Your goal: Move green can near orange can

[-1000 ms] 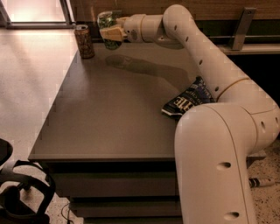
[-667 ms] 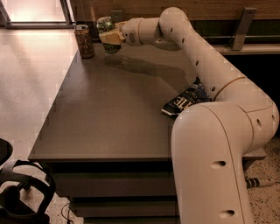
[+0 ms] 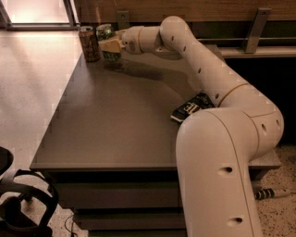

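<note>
White letters are seen on the dark packet [image 3: 188,109] on the bench [image 3: 115,125], but cannot be read for certain. No wording is legible on the green can [image 3: 105,33], gripped by the pincer [image 3: 109,45] at the far-left corner, nor on the orange can [image 3: 88,44].

Dark grey table [image 3: 115,125] fills the middle, its top matte and dimly lit. On its right side lies a dark packet [image 3: 187,109] with white lettering, flat, partly covered from the right. Along the back runs a wooden wall panel [image 3: 217,9] with a slanted metal bracket [image 3: 255,28] against it. Pale floor [image 3: 32,83] glows at left. Down in the bottom-left corner, a black curved frame [image 3: 23,203]; bottom right, a cable end [image 3: 270,193] on speckled flooring. The gripper [image 3: 110,45] is at the table's far left corner, clamped on the green can [image 3: 105,31].
</note>
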`<state>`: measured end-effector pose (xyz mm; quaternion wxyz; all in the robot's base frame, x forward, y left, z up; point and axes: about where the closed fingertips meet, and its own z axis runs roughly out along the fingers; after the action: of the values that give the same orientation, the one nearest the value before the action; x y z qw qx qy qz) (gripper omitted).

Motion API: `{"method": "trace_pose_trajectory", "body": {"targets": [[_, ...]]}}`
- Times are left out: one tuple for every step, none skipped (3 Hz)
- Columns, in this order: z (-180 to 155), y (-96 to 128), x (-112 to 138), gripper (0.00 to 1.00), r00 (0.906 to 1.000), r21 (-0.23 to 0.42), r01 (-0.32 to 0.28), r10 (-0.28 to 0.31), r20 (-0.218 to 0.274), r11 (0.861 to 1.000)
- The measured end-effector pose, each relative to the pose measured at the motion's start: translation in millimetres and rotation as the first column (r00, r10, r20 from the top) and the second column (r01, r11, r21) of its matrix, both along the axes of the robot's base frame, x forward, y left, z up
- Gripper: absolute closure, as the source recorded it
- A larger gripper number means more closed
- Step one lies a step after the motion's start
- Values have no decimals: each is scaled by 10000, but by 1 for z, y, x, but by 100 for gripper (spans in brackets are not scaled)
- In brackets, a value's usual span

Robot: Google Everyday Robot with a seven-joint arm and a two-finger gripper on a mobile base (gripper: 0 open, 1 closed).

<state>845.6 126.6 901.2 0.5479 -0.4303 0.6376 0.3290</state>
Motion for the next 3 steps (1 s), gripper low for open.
{"method": "trace_pose_trajectory", "body": {"targets": [[-7,7,1,100,9999,41,92,-92,-105,9999],[-16,6,3,100,9992,25,307,-306,-267,9995],[-29,3,11,100,9967,315,599,-581,-569,9977]]}}
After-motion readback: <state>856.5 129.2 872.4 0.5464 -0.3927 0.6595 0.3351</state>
